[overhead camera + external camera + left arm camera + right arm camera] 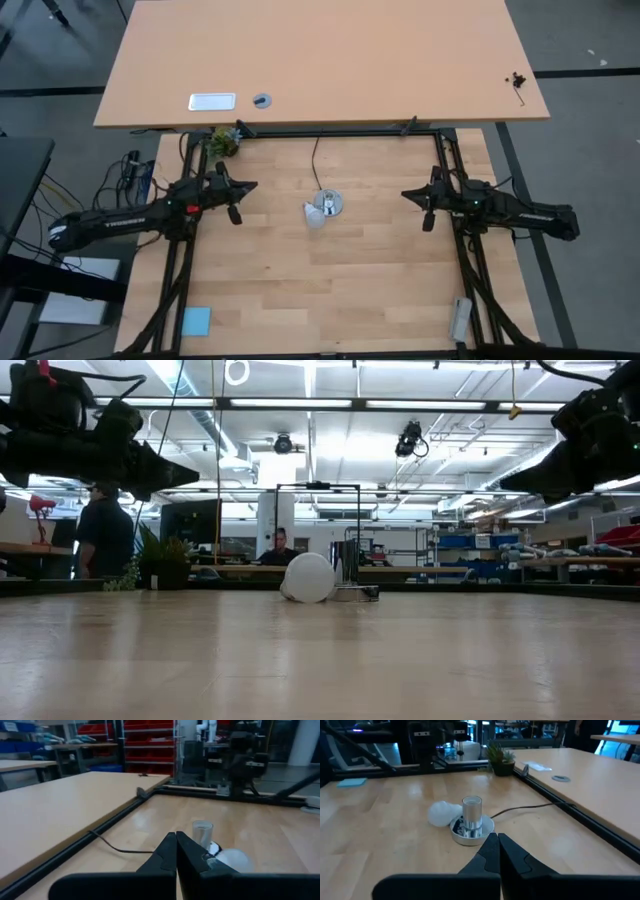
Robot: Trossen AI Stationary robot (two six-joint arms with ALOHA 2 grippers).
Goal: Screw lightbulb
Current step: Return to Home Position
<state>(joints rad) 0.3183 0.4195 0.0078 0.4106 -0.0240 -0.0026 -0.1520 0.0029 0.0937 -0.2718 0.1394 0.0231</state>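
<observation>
While lightbulb (314, 217) lies loose — left end effector (253, 187), right end effector (404, 194) raised, closed.

Overhead, low and both wrist views share the lightbulb (315, 217).

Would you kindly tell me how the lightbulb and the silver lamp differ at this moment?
The lightbulb is frosted white and rounded; the silver lamp is shiny metal, a tube on a disc. The lightbulb lies loose on the table; the lamp stands upright, trailing a black cord. Both sit mid-table, side by side, clear of the left hand and right hand.
</observation>
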